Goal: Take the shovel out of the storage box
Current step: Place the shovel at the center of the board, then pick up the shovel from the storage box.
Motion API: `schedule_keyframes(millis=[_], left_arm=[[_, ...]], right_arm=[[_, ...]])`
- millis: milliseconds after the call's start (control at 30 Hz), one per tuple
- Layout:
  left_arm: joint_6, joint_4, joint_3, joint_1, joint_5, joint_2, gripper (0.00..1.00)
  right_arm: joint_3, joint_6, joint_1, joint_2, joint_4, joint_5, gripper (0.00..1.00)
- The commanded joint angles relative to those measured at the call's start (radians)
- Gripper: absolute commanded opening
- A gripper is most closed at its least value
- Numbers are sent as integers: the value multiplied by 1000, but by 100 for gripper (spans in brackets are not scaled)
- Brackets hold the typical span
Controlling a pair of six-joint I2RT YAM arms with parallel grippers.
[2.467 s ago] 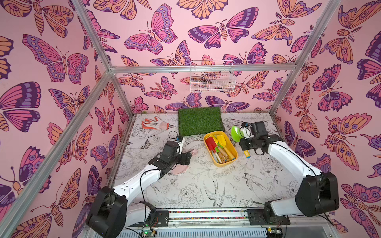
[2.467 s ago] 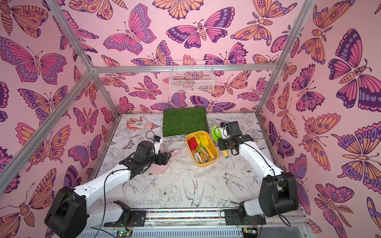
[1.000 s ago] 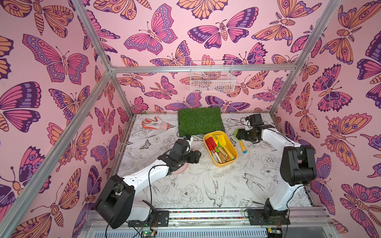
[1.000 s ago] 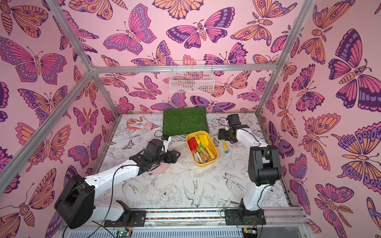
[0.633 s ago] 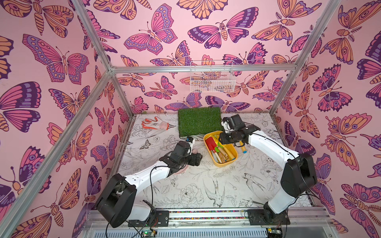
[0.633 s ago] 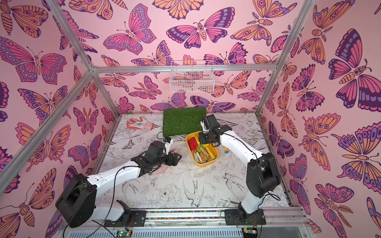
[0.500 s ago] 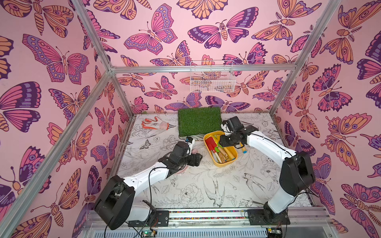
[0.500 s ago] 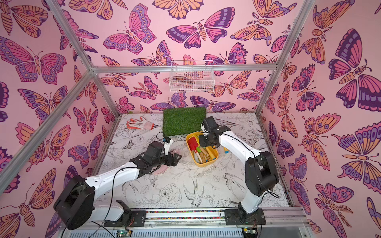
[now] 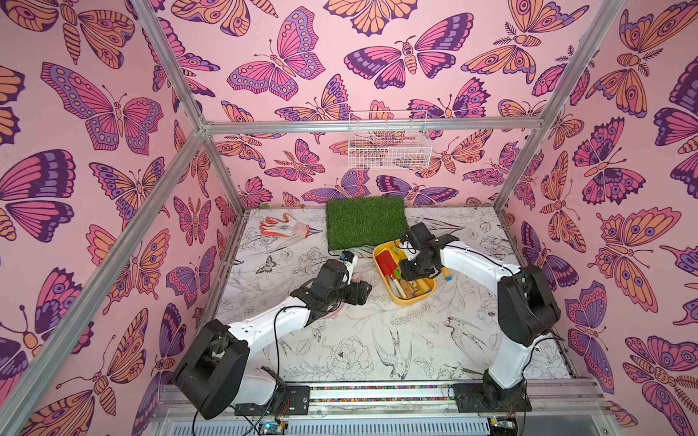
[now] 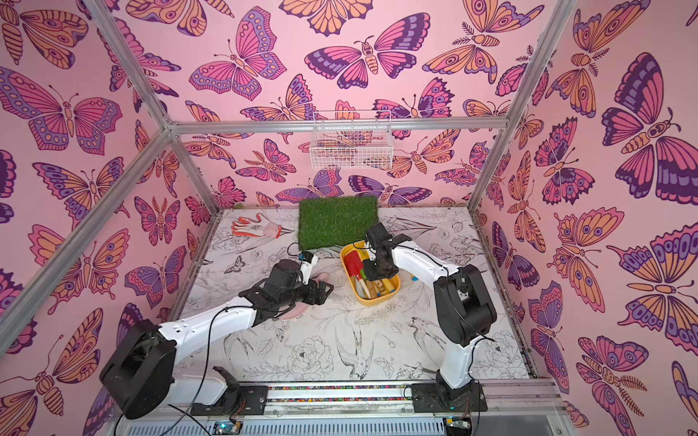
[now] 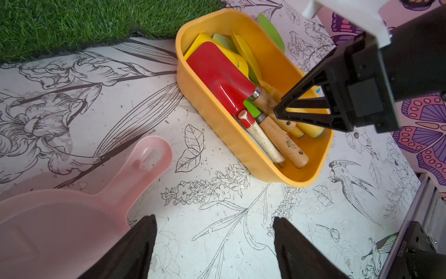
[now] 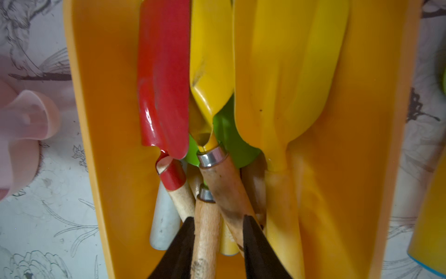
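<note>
The yellow-orange storage box (image 9: 413,300) (image 10: 377,300) (image 11: 241,149) (image 12: 108,120) lies mid-table in both top views. It holds several toy shovels: a red-bladed one (image 11: 222,72) (image 12: 164,84), yellow-bladed ones (image 12: 289,72) and a green-bladed shovel (image 12: 226,135) with a wooden handle (image 12: 207,229). My right gripper (image 9: 409,273) (image 10: 374,273) (image 12: 218,222) reaches down into the box, its jaws part open around that wooden handle, with a darker handle (image 12: 229,188) against one finger. My left gripper (image 9: 359,292) (image 10: 321,292) (image 11: 214,219) hangs open over bare table left of the box.
A pink dustpan (image 11: 60,217) lies under my left arm. Another shovel, yellow-handled (image 9: 445,273) with a green blade (image 11: 270,31), lies on the table right of the box. A grass mat (image 9: 364,221), a glove (image 9: 283,228) and a wall-hung wire basket (image 9: 389,145) are behind.
My right arm swung from the table right of the box to over it, dropped in, and its jaws opened wider round a wooden handle. My left gripper crept slightly toward the box.
</note>
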Motion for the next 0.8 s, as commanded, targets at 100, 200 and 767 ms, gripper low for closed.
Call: schedule_keyframes(millis=[100, 200, 767], left_arm=[[-7, 11, -6, -4, 5, -1, 82], [-11, 12, -3, -6, 16, 1, 82], [-9, 10, -7, -7, 13, -10, 82]], right_arm=[[-3, -49, 22, 12, 54, 100, 44], [-10, -58, 22, 20, 74, 101, 45], [10, -90, 21, 83, 71, 61, 21]])
